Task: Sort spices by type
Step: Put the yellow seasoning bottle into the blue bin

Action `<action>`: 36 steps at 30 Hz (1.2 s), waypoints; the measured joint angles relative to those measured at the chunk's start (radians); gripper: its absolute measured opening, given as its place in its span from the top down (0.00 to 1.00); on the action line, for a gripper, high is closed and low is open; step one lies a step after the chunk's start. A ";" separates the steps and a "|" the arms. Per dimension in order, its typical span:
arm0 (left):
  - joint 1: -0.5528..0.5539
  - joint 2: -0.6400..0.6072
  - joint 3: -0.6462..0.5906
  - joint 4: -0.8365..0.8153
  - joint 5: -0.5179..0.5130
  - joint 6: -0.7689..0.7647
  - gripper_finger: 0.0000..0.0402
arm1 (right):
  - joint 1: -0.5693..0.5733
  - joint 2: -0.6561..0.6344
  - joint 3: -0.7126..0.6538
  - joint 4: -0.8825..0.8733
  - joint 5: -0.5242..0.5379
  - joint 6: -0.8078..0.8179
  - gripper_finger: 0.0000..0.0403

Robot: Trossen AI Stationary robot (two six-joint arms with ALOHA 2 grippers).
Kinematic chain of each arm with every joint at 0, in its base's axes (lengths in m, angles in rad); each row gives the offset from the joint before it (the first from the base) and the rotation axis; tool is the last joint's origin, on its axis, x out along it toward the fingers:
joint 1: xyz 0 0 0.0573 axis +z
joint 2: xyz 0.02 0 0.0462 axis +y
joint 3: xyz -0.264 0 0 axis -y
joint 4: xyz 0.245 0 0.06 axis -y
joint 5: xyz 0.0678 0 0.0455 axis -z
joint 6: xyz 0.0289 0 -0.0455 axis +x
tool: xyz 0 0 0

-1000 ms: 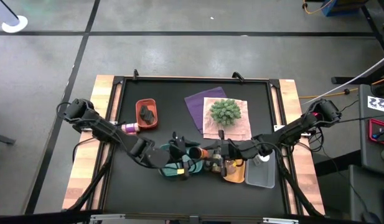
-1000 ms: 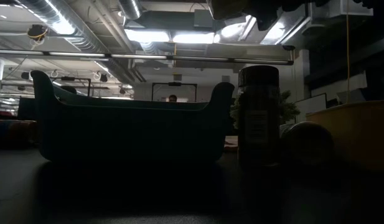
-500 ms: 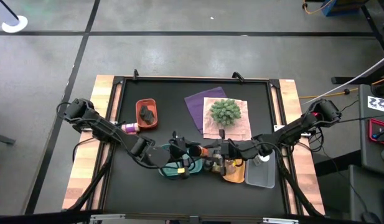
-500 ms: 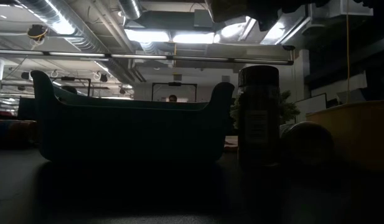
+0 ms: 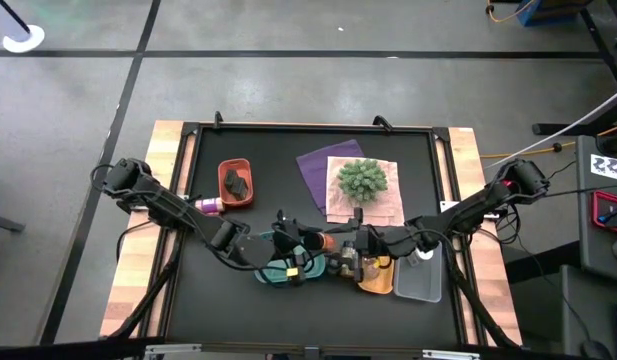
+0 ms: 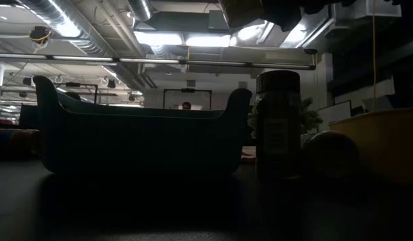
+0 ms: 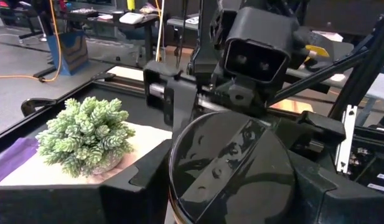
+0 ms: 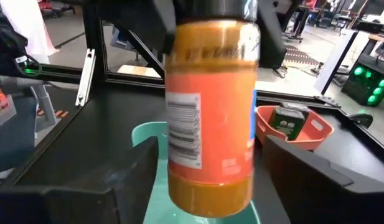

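An orange-filled spice jar [image 5: 323,243] with a dark cap lies level in the air between my two grippers, above the right end of the teal tray [image 5: 285,270]. My left gripper [image 5: 305,243] is shut on its cap end. My right gripper [image 8: 210,186] is open. Its fingers stand on either side of the jar's bottom end [image 8: 210,180] without touching it. Two dark spice containers lie in the red tray [image 5: 235,197]. A purple-and-white jar [image 5: 208,205] lies on its side left of that tray. My left gripper pinches the jar's dark cap [image 7: 232,165] between its two fingers [image 7: 137,186], coming level from the table's left side and pointing along the jar. The jar sticks out level beyond the fingers, clear of the trays and the table.
A spiky green plant [image 5: 361,180] sits on a pale cloth over a purple one at the back. An orange tray [image 5: 380,282] and a clear tray [image 5: 420,278] lie right of the teal one. A dark jar [image 6: 278,124] stands upright between the teal and orange trays.
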 joint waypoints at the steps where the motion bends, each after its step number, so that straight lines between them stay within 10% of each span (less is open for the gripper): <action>1: 0.000 0.000 0.000 -0.005 0.000 0.000 0.50 | 0.000 -0.008 0.000 -0.010 0.000 -0.004 0.27; 16: 0.006 0.000 -0.001 -0.316 0.003 -0.278 0.49 | 0.000 -0.282 0.000 -0.380 0.000 0.002 0.26; 36: 0.041 0.000 -0.243 -0.159 0.003 -0.483 0.48 | 0.000 -0.309 0.000 -0.527 -0.169 0.077 0.26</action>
